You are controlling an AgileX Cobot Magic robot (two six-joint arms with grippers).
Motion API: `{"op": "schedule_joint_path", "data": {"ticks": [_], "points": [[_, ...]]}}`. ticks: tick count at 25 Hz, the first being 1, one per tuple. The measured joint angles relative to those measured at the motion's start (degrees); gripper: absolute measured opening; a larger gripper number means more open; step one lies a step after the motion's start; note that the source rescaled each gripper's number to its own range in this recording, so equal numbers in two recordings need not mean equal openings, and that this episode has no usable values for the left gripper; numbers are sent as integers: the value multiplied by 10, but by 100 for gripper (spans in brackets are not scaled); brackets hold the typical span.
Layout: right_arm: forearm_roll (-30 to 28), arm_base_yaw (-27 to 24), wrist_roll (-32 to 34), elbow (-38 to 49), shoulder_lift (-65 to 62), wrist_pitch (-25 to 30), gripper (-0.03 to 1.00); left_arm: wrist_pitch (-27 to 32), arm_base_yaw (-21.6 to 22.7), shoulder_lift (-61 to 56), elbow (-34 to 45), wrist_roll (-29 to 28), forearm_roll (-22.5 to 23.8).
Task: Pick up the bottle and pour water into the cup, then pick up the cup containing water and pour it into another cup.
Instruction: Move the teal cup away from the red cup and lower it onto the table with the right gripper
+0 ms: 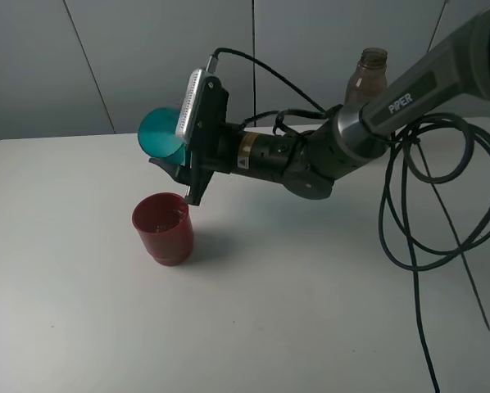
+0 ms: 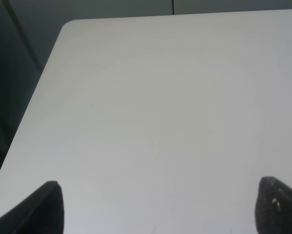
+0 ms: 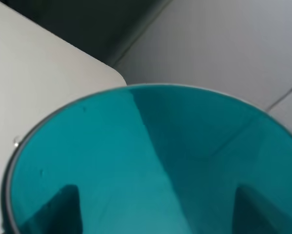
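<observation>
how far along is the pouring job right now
Near the end. The bottle stands back on the table, so the first pour looks done. The right gripper holds the teal cup tipped over the red cup. Left: finishing and setting it down.

"PIPER" in white letters on the right arm's grey link (image 1: 417, 97), nothing else legible

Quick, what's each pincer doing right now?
Left pincer: open, holding nothing.
Right pincer: closed on the teal cup, tipped over the red cup.
</observation>
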Motion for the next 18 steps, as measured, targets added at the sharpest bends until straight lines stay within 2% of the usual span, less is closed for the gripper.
{"op": "schedule_joint_path", "data": {"ticks": [2, 6, 9, 14, 18], "points": [[1, -11, 97, 0, 0, 21, 5, 0, 0, 0, 0, 0, 0], [17, -45, 217, 0, 0, 69, 5, 0, 0, 0, 0, 0, 0], [37, -67, 255, 0, 3, 77, 5, 0, 0, 0, 0, 0, 0], [120, -81, 269, -5, 32, 77, 5, 0, 0, 0, 0, 0, 0], [134, -83, 270, -34, 71, 77, 5, 0, 0, 0, 0, 0, 0]]}}
